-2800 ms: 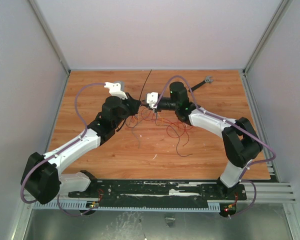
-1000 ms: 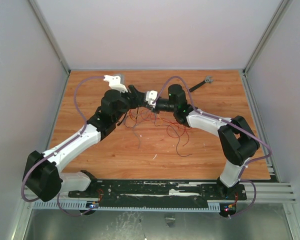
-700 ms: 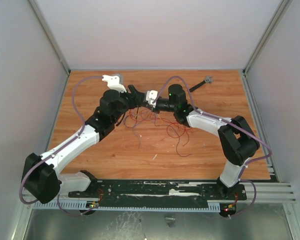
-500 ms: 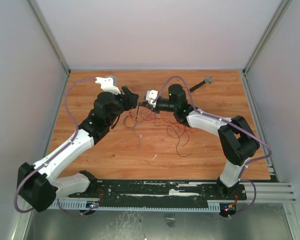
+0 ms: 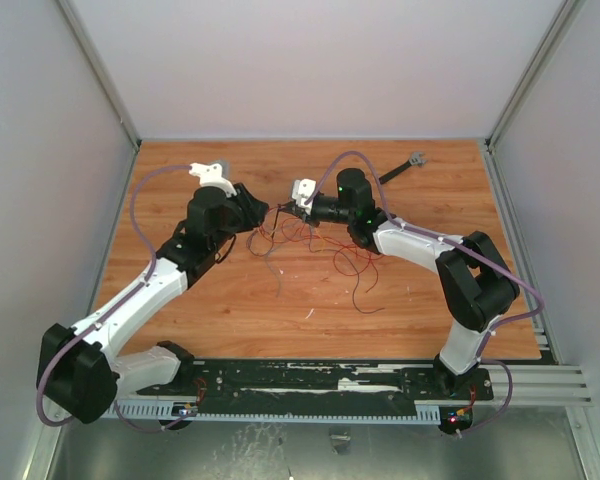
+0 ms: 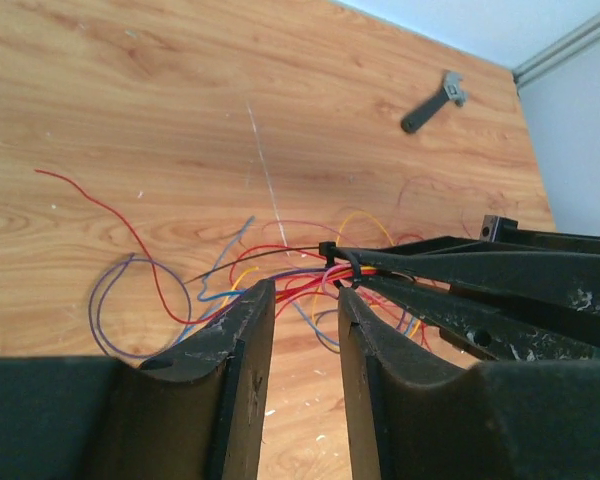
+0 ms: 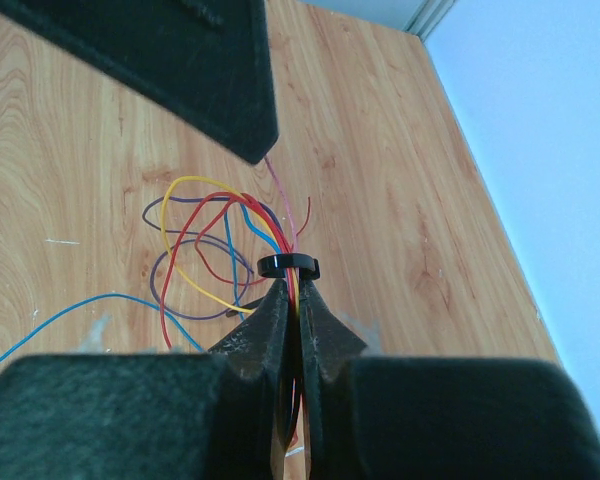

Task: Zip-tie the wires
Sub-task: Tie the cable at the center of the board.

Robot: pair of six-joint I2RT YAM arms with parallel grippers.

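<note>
- Right hand [image 7: 292,300] clenched on the wires [image 7: 242,203], just below the zip tie [image 7: 288,266] looped around the bundle.
- Left hand [image 6: 305,292] released, fingers apart, near the bundle.
- Loose strands trail over the tabletop [image 6: 130,100].

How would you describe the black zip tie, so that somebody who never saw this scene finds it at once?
Start at the wooden table and find the right arm's black fingers, shut on a bundle of thin coloured wires. Just past their tips, the black plastic zip tie rings that bundle. It is the only closed black loop; the wires around it are coloured and loose.
</note>
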